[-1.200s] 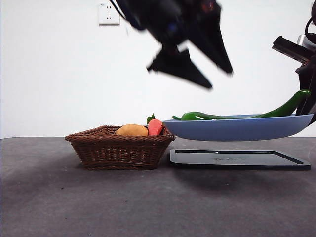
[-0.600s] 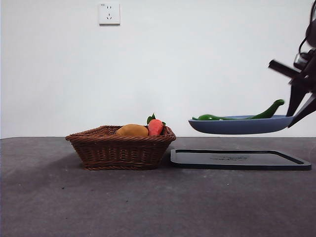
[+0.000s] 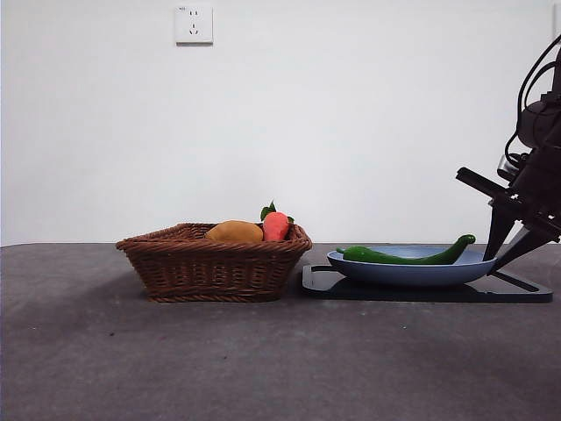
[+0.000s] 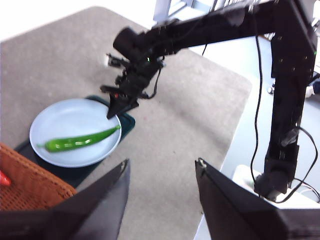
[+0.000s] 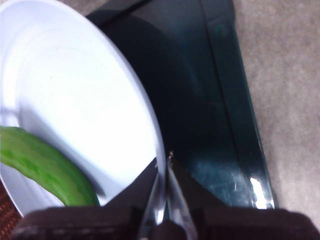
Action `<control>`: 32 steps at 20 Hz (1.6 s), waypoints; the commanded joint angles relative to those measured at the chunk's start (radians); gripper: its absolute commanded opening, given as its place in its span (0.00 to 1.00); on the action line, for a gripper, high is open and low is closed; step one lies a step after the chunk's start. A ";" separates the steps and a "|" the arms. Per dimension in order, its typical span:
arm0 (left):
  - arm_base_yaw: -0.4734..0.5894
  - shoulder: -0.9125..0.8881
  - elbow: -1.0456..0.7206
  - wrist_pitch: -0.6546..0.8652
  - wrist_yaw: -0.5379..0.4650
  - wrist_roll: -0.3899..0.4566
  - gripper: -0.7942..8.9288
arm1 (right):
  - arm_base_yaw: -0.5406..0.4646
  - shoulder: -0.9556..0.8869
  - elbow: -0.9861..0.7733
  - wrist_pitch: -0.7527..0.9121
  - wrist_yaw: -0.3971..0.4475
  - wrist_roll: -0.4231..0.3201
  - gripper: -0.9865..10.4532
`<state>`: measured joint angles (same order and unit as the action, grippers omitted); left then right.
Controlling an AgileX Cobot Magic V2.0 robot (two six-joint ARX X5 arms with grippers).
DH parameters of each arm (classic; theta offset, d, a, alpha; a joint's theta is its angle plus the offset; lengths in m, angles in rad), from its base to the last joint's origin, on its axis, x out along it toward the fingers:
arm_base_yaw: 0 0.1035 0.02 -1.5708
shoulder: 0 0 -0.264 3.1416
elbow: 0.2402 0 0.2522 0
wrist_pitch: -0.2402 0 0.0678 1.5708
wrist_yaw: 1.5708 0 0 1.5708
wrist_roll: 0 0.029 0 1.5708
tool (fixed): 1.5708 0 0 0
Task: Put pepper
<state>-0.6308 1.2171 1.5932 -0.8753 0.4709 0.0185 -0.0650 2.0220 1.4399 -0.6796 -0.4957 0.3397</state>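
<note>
The long green pepper (image 3: 403,256) lies on a pale blue plate (image 3: 412,274) that rests on a dark tray (image 3: 438,289). My right gripper (image 3: 505,252) is shut on the plate's right rim. The right wrist view shows its jaws (image 5: 164,167) pinching the rim, with the plate (image 5: 75,95) and the pepper (image 5: 45,170) beside them. In the left wrist view my left gripper (image 4: 162,167) is open and empty, high above the table, looking down on the plate (image 4: 65,117), the pepper (image 4: 80,142) and the right gripper (image 4: 117,106).
A brown wicker basket (image 3: 215,267) stands left of the tray, holding an orange-yellow fruit (image 3: 233,231) and a red carrot-like piece (image 3: 275,225). The basket's corner (image 4: 25,177) also shows in the left wrist view. The table's edge runs behind the right arm.
The plate with the pepper has come down from the air onto the dark tray, held by my right gripper. The left arm has gone out of the front view.
</note>
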 commanded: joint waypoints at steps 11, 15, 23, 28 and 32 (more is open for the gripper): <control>-0.003 0.008 0.018 -0.019 0.000 0.008 0.32 | -0.006 -0.144 0.023 -0.021 0.083 -0.095 0.23; -0.003 0.008 0.018 -0.021 0.000 0.012 0.32 | -0.005 -0.390 0.023 -0.134 0.075 -0.154 0.22; -0.003 0.008 0.018 -0.041 0.000 0.012 0.32 | 0.108 -0.860 0.023 -0.598 0.076 -0.340 0.22; -0.003 0.008 0.018 -0.087 0.000 0.012 0.09 | 0.181 -1.001 0.023 -0.694 0.075 -0.406 0.09; -0.003 0.008 0.018 -0.099 0.001 0.011 0.09 | 0.188 -1.020 0.023 -0.692 0.075 -0.372 0.10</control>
<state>-0.6308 1.2171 1.5932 -0.9771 0.4709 0.0189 0.1188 0.9913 1.4452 -1.3560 -0.4194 -0.0452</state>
